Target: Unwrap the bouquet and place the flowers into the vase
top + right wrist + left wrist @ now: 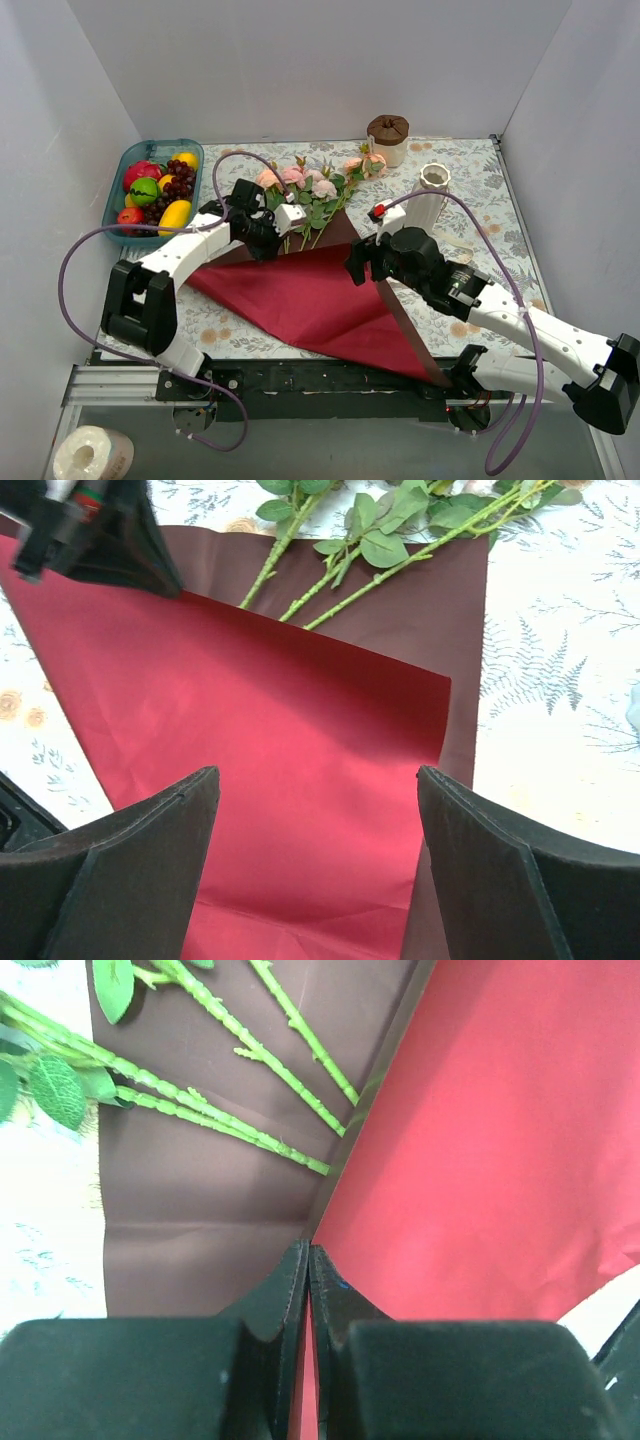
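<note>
Bouquet (312, 190) lies opened on the counter (470, 165), stems on the brown paper (200, 1220), near the vase (434, 185). My left fingers (285, 1295) are pinched together on the red sheet (300, 290), I judge to peel it aside. My right fingers (150, 850) hang apart above it.

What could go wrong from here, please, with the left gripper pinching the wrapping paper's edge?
1. The left gripper is shut on just the fold edge of the red paper. So thin a pinch may slip or tear when pulled.
2. The flower stems seem to run under that flap, so lifting it could drag them.
3. The vase stands close beside the arm of the open right gripper. A swing could tip it.
</note>
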Motion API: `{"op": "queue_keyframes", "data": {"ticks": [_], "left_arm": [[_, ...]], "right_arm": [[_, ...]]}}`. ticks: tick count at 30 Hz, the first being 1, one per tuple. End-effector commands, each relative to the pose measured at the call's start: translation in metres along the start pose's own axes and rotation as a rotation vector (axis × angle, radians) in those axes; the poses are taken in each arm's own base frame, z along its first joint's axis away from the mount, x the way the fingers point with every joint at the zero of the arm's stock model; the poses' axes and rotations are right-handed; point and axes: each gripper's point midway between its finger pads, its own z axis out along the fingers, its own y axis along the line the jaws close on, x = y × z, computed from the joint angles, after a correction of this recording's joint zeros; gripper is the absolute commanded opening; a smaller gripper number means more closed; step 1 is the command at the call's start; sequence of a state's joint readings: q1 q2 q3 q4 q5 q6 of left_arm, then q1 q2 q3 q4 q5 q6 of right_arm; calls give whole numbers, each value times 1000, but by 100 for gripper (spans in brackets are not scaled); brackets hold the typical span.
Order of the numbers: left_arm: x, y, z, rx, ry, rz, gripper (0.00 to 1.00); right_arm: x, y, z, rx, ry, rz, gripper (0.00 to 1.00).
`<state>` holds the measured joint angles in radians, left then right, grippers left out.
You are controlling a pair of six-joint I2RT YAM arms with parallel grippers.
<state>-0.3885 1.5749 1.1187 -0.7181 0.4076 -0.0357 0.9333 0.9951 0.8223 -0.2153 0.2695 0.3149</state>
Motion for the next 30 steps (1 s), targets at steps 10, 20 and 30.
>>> {"op": "queue_keyframes", "data": {"ticks": [10,20,30], "left_arm": [[-7,-84,-89,106,-238,349,0],[-1,-85,-87,130,-202,353,0],[0,-83,-87,124,-192,351,0]], "right_arm": [[-16,15,-14,-249,-48,-220,98],[-21,43,-36,-446,-138,-378,98],[20,37,-31,-493,42,-485,98]]}}
